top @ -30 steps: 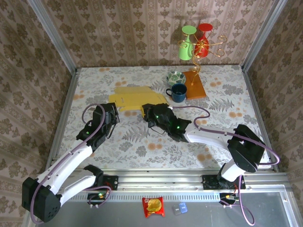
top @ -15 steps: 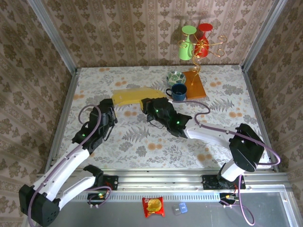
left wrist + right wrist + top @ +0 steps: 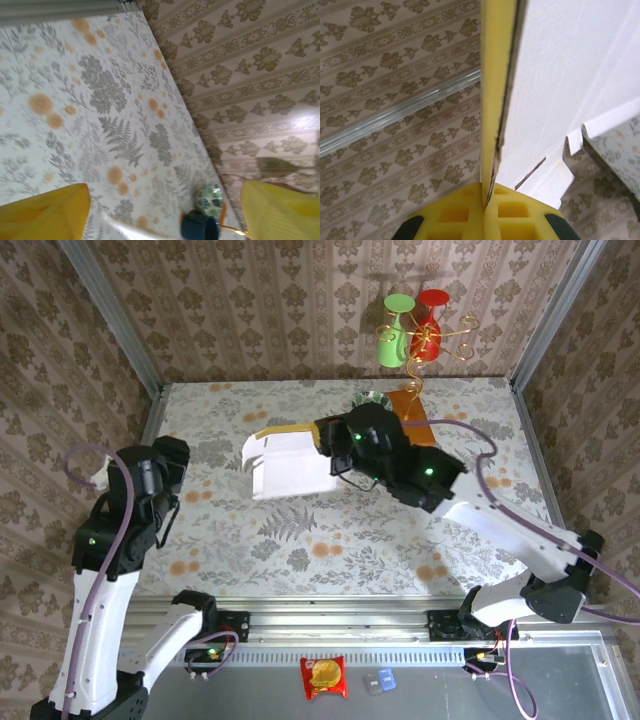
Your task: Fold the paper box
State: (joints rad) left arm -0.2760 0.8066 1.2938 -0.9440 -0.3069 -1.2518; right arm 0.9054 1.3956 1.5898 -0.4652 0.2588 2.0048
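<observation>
We are only beginning: our right fingers [image 3: 454, 216] are clenching one edge of the paper box [image 3: 290, 468], lifting it above the counter [image 3: 330, 540] at mid-frame, apparently unfolded. Our left fingers [image 3: 45, 210] are hanging released, grasping nothing.

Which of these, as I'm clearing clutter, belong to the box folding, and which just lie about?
Job in hand:
paper box
right gripper, shut on the box's edge
left gripper, open, apart from the box

Lying about:
mug
bowl
board
cup rack
snack packet
</observation>
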